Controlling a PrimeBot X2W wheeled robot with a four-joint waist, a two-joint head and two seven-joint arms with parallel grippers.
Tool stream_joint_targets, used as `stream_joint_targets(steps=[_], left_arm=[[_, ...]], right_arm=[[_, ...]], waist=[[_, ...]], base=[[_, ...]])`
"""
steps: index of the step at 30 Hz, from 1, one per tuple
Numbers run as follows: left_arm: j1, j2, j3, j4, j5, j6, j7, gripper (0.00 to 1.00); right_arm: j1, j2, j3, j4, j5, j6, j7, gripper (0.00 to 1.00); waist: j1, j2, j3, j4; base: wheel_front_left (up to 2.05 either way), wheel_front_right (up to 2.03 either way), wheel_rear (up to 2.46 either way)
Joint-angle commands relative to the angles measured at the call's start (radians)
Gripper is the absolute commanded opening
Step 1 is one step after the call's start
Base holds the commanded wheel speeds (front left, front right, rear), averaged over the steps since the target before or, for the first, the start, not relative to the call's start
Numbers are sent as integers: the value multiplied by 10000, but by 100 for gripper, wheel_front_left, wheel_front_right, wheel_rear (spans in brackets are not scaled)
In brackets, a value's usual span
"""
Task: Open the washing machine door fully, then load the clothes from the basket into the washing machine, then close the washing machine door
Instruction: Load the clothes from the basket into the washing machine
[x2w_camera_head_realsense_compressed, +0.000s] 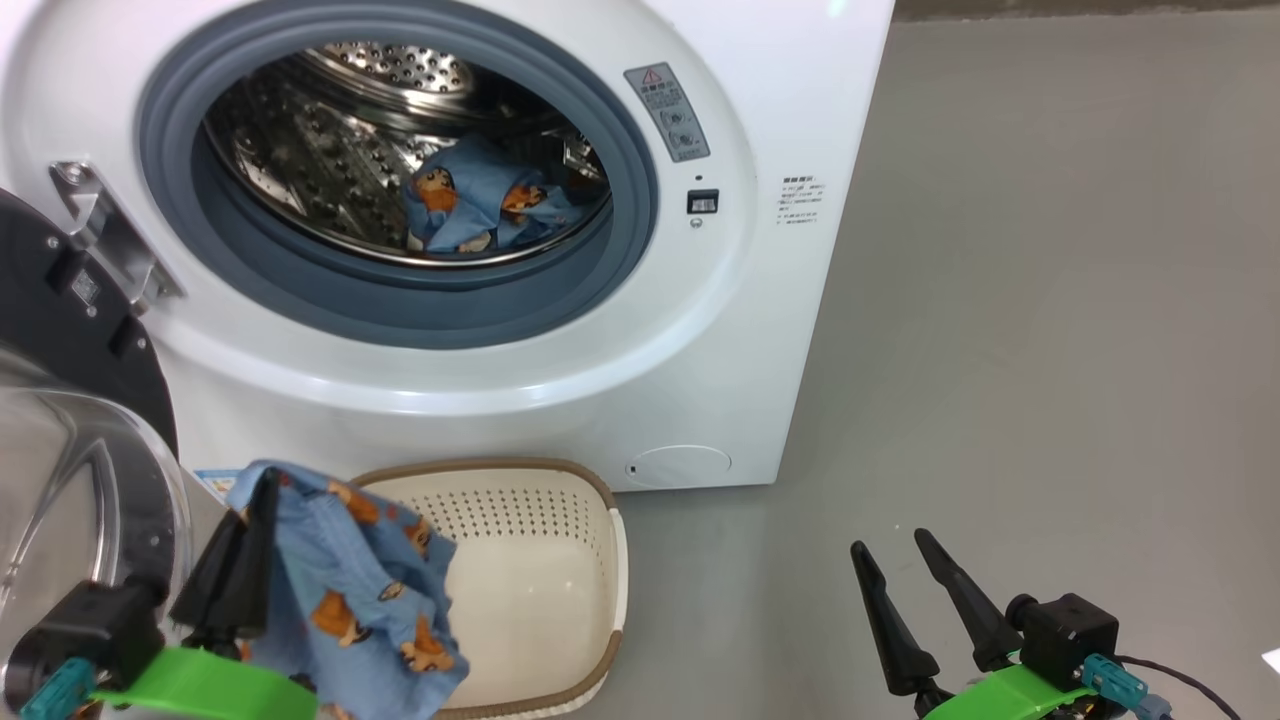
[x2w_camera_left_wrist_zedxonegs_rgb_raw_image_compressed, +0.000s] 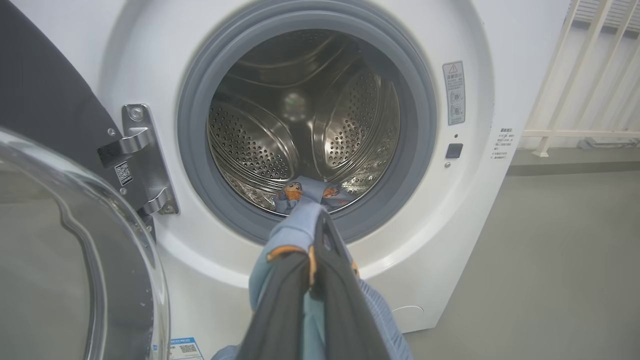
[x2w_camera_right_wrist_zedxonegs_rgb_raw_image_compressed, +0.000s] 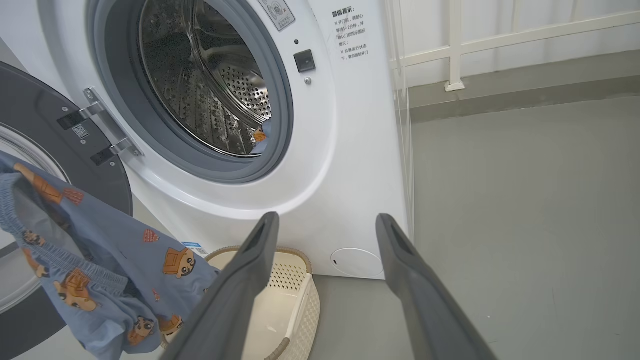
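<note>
The white washing machine (x2w_camera_head_realsense_compressed: 800, 120) stands with its black door (x2w_camera_head_realsense_compressed: 70, 330) swung wide to the left. One light blue printed garment (x2w_camera_head_realsense_compressed: 480, 200) lies in the steel drum (x2w_camera_left_wrist_zedxonegs_rgb_raw_image_compressed: 300, 125). My left gripper (x2w_camera_head_realsense_compressed: 255, 500) is shut on another blue printed garment (x2w_camera_head_realsense_compressed: 360, 590), which hangs over the left end of the cream basket (x2w_camera_head_realsense_compressed: 540, 600); the same cloth drapes around the fingers (x2w_camera_left_wrist_zedxonegs_rgb_raw_image_compressed: 300, 300) in the left wrist view and hangs at the left (x2w_camera_right_wrist_zedxonegs_rgb_raw_image_compressed: 100, 260) in the right wrist view. My right gripper (x2w_camera_head_realsense_compressed: 890, 545) is open over the floor, right of the basket (x2w_camera_right_wrist_zedxonegs_rgb_raw_image_compressed: 280, 300). The white garment is out of view.
The door's clear glass bowl (x2w_camera_left_wrist_zedxonegs_rgb_raw_image_compressed: 65, 260) bulges out close beside my left arm. Grey floor (x2w_camera_head_realsense_compressed: 1050, 350) stretches to the right of the machine. A white railing (x2w_camera_right_wrist_zedxonegs_rgb_raw_image_compressed: 455, 45) runs along the back wall.
</note>
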Motion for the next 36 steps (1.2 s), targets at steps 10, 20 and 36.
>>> stream_joint_targets(steps=[10, 20, 36], left_arm=[[732, -186, 1449, -686, 586, 173, -65, 0], [1300, -599, 2097, -772, 865, 71, -65, 0], [1125, -1249, 2204, -392, 981, -445, -65, 0]], right_arm=[[208, 22, 177, -233, -102, 29, -49, 100], [254, 22, 235, -207, -96, 29, -49, 100], [278, 22, 377, -238, -68, 29, -49, 100]], waist=[[0, 0, -301, -72], [0, 0, -428, -146], [0, 0, -238, -389]], base=[[0, 0, 0], [0, 0, 0], [0, 0, 0]])
